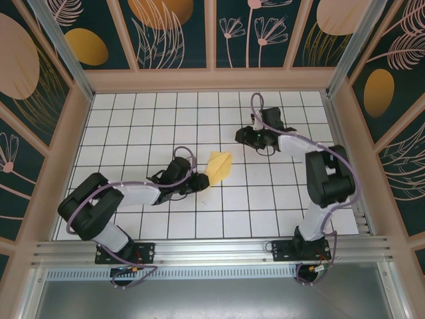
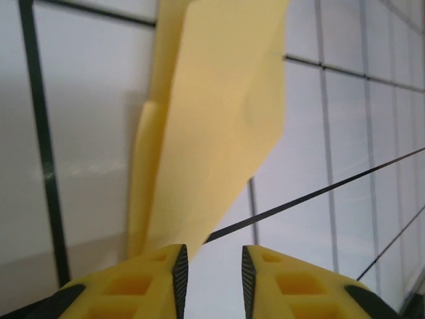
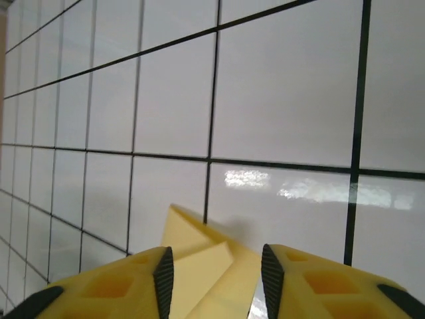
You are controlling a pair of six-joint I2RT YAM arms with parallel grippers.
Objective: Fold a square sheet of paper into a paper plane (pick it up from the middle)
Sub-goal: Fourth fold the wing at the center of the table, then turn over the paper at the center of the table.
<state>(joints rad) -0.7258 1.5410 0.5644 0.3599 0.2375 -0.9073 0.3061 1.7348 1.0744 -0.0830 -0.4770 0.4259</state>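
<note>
The sheet of paper (image 1: 220,165) is folded into a broad, creased yellow wedge lying on the white grid table (image 1: 166,113) near the middle. My left gripper (image 1: 201,179) lies low just left of it. In the left wrist view the sheet of paper (image 2: 212,126) rises ahead, its lower end beside the left fingertip (image 2: 178,266). The left gripper (image 2: 214,256) is open with bare table between its fingers. My right gripper (image 1: 240,136) sits up and to the right of the wedge. The right gripper (image 3: 217,256) is open, and folded corners of the sheet of paper (image 3: 199,266) show low between its fingers.
Wooden walls (image 1: 73,133) enclose the tiled table on three sides. A metal rail (image 1: 212,251) with both arm bases runs along the near edge. The right arm's elbow (image 1: 329,176) stands over the right-hand tiles.
</note>
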